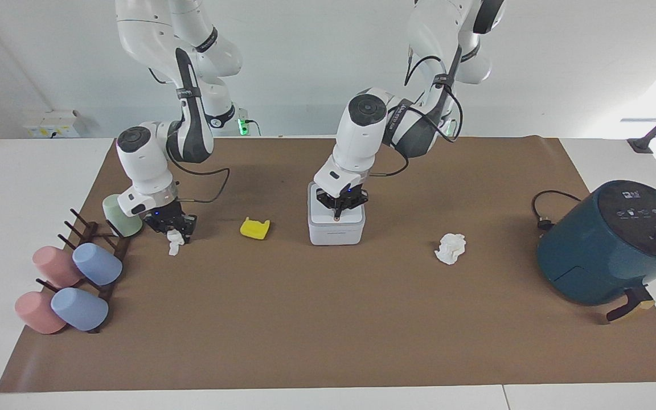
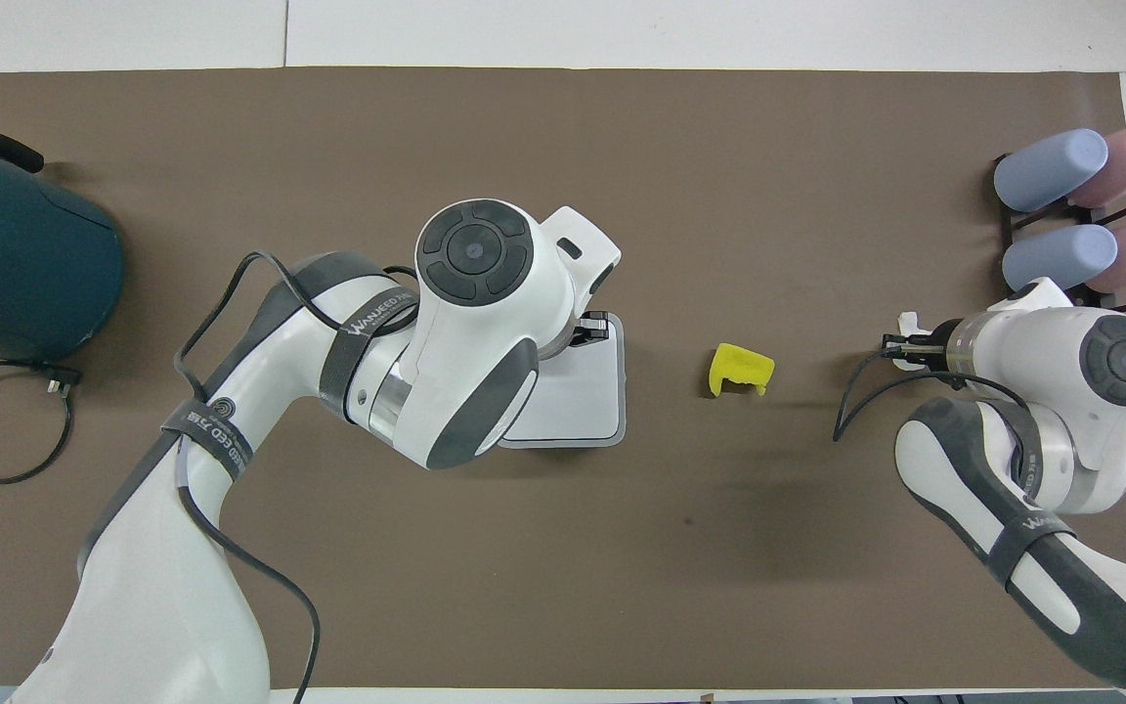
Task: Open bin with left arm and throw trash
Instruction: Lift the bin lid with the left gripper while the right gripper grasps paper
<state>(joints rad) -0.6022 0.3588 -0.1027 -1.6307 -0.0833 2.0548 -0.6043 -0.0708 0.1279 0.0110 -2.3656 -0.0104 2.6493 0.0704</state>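
The bin (image 1: 336, 230) is a small white-grey box in the middle of the brown mat, with its lid down. My left gripper (image 1: 336, 214) is shut, and its tip rests on the orange button at the lid's edge; from overhead the arm covers part of the bin (image 2: 583, 401). My right gripper (image 1: 179, 232) is down on the mat at the right arm's end, closing on a crumpled white paper wad (image 1: 174, 246). A yellow piece of trash (image 1: 255, 228) lies between that wad and the bin. A second wad (image 1: 450, 248) lies toward the left arm's end.
A dark teal air fryer (image 1: 607, 245) with a black cable stands at the left arm's end. A dark rack with pink and blue cups (image 1: 72, 285) and a green cup (image 1: 118, 219) sits beside my right gripper.
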